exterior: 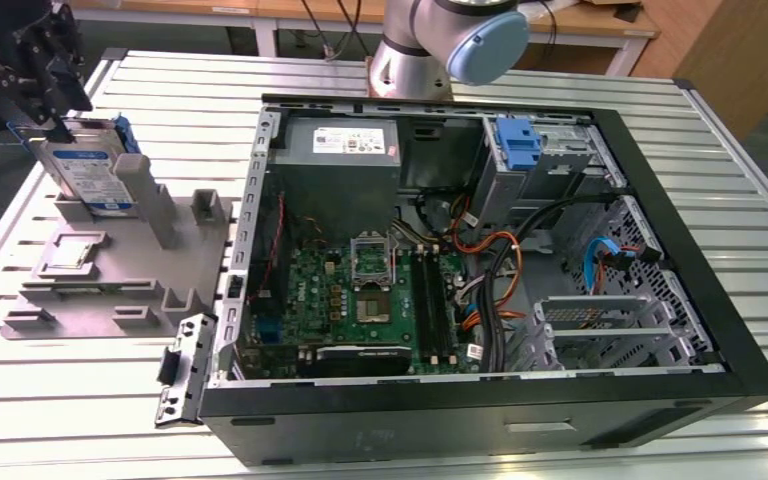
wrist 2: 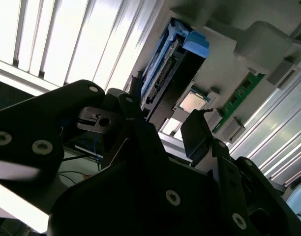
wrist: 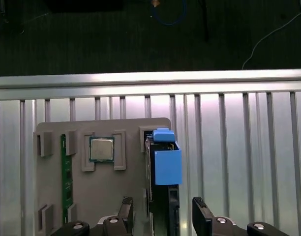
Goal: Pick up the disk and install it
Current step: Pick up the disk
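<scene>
On the grey fixture [wrist: 111, 196], beside 1 processor chip [wrist: 101, 149] and 1 memory stick [wrist: 67, 172], the disk [wrist: 163, 162] stands on edge between the gripper's [wrist: 163, 202] open jaws, which straddle it without contact.

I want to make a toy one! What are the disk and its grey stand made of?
The disk looks like silver metal, slightly shiny, with a paper-like white-and-blue label. Its blue rails look like matte plastic. The grey stand seems moulded plastic, dull and even, though I can't be sure.

I am hovering the gripper [wrist: 163, 212] at the exterior view's far left, well apart from the arm's base [exterior: 444, 42]. Its fingers [wrist: 202, 217] are standing spread apart, pointing downward.
</scene>
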Controlling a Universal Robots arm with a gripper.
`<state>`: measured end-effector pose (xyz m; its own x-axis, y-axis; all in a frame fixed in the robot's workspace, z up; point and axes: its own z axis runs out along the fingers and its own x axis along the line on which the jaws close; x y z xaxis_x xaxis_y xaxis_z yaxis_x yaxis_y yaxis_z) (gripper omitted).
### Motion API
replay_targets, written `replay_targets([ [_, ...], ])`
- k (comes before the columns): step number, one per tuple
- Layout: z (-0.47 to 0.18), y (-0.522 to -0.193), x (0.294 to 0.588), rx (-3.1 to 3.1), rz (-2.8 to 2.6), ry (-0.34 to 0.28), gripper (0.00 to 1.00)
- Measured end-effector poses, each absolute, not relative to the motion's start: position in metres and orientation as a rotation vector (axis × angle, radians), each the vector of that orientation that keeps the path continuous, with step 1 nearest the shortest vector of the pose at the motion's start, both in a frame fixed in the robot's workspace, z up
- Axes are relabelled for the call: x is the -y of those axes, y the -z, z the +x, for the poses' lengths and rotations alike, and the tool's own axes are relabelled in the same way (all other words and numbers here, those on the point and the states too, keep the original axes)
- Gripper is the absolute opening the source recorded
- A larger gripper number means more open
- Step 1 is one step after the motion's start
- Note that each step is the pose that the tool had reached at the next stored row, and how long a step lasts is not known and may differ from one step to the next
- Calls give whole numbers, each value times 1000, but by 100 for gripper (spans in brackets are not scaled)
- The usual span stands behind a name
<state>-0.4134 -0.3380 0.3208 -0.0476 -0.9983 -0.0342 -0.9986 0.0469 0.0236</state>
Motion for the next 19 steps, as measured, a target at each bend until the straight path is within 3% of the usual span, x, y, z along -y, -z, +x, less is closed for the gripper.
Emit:
replay_targets([
  [19,-419,-299,335,-2231,-2192,-59,59],
])
